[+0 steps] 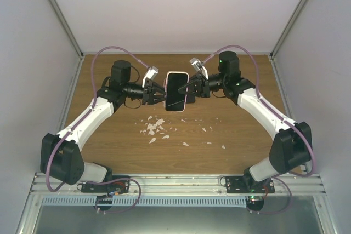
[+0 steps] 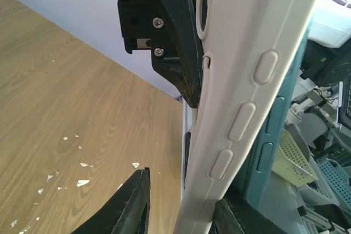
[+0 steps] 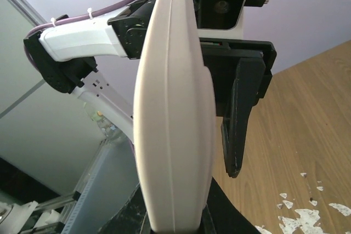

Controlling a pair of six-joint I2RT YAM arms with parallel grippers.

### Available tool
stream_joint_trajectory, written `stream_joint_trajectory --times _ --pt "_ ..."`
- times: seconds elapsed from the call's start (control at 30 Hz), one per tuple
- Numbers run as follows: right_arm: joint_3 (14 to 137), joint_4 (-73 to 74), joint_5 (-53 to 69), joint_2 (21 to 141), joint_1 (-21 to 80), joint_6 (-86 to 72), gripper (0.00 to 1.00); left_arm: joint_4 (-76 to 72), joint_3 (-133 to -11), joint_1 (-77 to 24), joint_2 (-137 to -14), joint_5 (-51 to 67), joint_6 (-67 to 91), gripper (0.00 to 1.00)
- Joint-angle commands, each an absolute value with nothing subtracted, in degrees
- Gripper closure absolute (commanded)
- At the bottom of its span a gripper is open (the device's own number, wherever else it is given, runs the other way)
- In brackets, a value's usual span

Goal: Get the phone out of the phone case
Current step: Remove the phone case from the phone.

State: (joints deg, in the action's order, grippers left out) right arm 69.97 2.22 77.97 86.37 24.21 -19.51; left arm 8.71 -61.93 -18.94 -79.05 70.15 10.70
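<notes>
The phone [image 1: 176,92], black screen up, sits in a pinkish-white case [image 1: 176,73] held in the air over the table's middle. My left gripper [image 1: 160,93] is at its left edge and my right gripper [image 1: 191,88] at its right edge. In the left wrist view the case's white side with buttons [image 2: 241,80] stands between my left gripper's [image 2: 184,217] fingers. One finger [image 2: 134,206] is apart from the case, and the phone's teal side [image 2: 274,130] shows beside it. In the right wrist view my right gripper [image 3: 173,223] is shut on the case [image 3: 173,108].
White chips [image 1: 154,127] lie scattered on the wooden table [image 1: 230,130] below the phone. Grey enclosure walls stand at the left, right and back. A metal rail [image 1: 175,182] runs along the near edge by the arm bases.
</notes>
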Motion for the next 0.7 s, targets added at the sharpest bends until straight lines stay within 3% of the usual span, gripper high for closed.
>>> stream_joint_trajectory --times 0.0,0.67 --pt "71.40 8.25 88.04 88.51 33.56 -14.86 1.00 -0.48 -66.47 -22.33 -80.33 66.94 12.31 0.71" --pt "74.17 9.24 88.26 93.14 38.56 -14.50 1.00 -2.36 -67.45 -24.20 -81.07 63.72 14.44 0.66"
